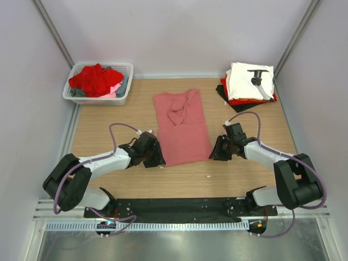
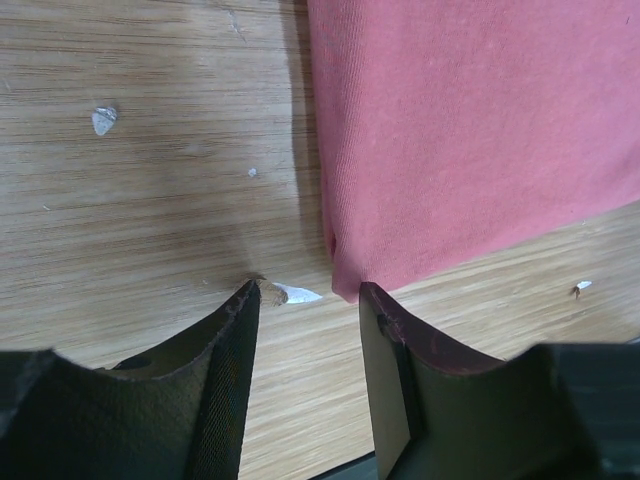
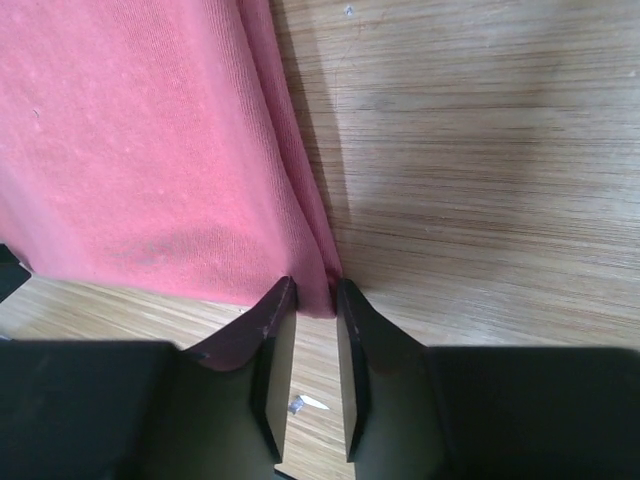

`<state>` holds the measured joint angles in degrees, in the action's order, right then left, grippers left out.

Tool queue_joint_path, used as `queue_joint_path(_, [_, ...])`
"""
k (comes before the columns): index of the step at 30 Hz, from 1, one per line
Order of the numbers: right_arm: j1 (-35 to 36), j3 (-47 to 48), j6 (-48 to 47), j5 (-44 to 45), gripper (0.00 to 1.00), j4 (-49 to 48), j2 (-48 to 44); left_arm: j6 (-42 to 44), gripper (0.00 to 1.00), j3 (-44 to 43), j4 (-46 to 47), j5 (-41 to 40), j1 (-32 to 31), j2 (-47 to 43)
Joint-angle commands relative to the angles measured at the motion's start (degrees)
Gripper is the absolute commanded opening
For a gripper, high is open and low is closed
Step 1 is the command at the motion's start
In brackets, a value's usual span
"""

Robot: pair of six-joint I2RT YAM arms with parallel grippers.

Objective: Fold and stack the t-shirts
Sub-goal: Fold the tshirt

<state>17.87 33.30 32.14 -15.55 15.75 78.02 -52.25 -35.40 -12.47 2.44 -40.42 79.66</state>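
Observation:
The salmon-pink t-shirt [image 1: 182, 128] lies flat on the wooden table, folded into a long strip. My left gripper [image 1: 157, 159] is open at its near left corner; in the left wrist view [image 2: 308, 290] the shirt's corner [image 2: 470, 130] lies just beyond the right fingertip, with bare wood between the jaws. My right gripper [image 1: 215, 152] is at the near right corner; in the right wrist view [image 3: 315, 290] its jaws stand narrow with the bunched corner of the shirt [image 3: 130, 150] between the tips, not yet pinched. Folded white, red and black tees [image 1: 247, 84] are stacked at the back right.
A white plastic basket [image 1: 122, 98] at the back left holds crumpled red [image 1: 95, 80], pink and grey shirts. Small white scraps [image 2: 295, 293] lie on the wood near the left fingertips. Grey walls close in the table on three sides.

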Motion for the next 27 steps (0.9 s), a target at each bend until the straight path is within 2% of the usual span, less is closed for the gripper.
queue_joint_path(1, [0.06,-1.13,0.55,-0.09,0.27,-0.81,0.38,-1.45,0.45,0.95,6.40,0.73,-1.85,3.57])
queue_joint_path(13, [0.06,-1.74,1.00,-4.30,0.13,-2.39,0.03,-2.33,0.45,1.73,8.43,2.05,-3.43,4.02])
queue_joint_path(18, [0.24,-1.66,-0.06,-5.28,0.10,-1.86,0.29,-2.68,0.42,2.44,9.22,2.31,-3.43,4.36])
queue_joint_path(21, [0.15,-1.92,-0.06,-5.10,0.08,-1.60,-0.14,-2.77,0.34,2.53,9.22,2.22,-3.43,4.45])
queue_joint_path(27, [0.15,-2.45,-0.24,-4.23,0.05,-0.02,-2.07,-2.95,0.11,2.88,8.34,1.17,-3.43,3.14])
